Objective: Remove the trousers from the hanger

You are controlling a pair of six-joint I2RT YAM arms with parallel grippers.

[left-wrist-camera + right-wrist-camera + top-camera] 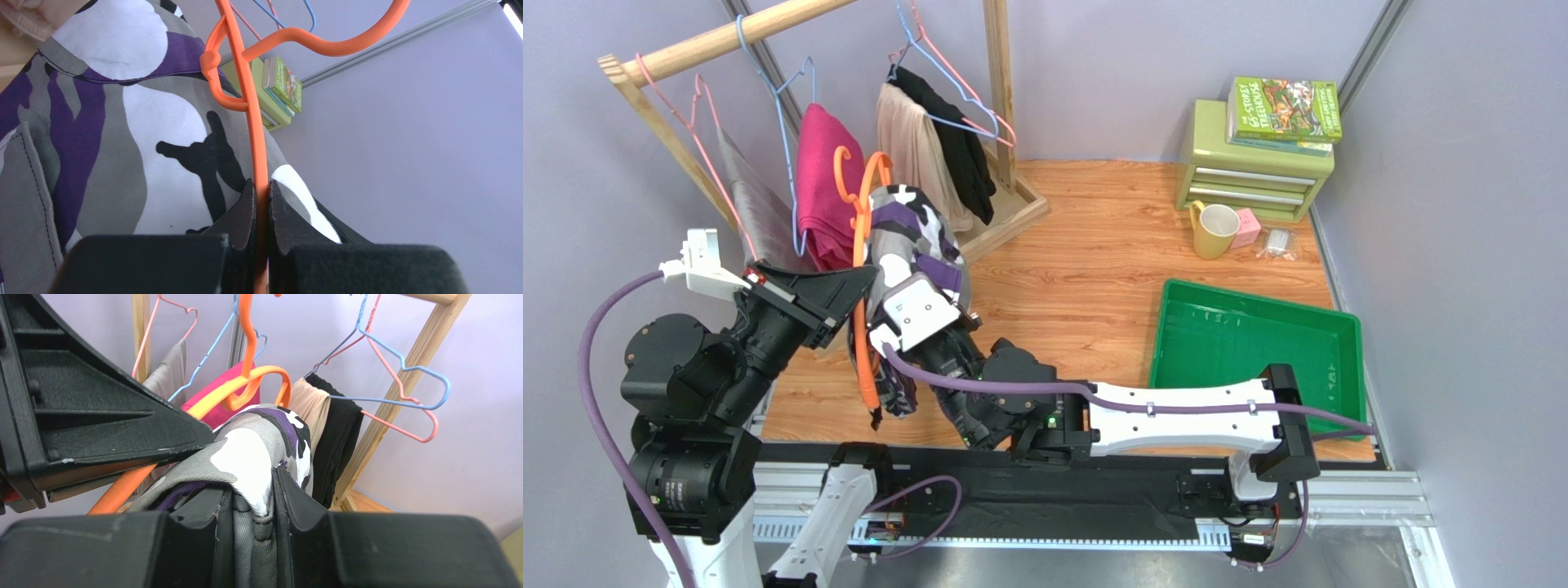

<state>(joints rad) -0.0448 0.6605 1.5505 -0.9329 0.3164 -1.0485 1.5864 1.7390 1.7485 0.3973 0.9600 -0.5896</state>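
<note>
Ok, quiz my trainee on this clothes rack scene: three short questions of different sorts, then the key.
1. True or false: the left tool is shut on the orange plastic hanger.
2. What is the right tool gripping? A: the plain magenta pink trousers. B: the purple, white and black camouflage trousers. C: the black garment.
3. What lies on top of the pale green drawer unit?

Key: 1 true. 2 B. 3 a green-covered book.
</note>
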